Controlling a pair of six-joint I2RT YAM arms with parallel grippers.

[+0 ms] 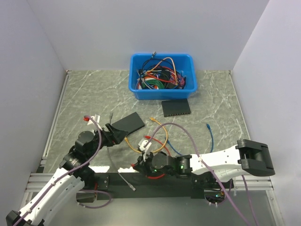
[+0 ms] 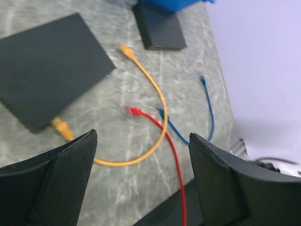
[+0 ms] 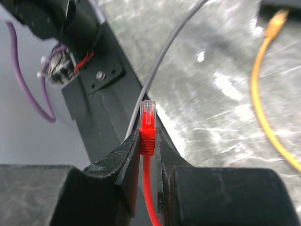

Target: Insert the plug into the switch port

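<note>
Left gripper point(image 2: 142, 137) wide apart, right gripper point(image 3: 148, 137) tightly pinched.

Blue bin point(image 1: 162, 94), orange cable point(image 2: 151, 81), red cable point(image 3: 148, 135)

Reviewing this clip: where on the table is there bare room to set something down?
Free: the far-left table between the left wall and the blue bin; the right strip between the blue cable and the right wall. Crowded: the near middle, where the orange cable, red cable and black switch meet.
</note>
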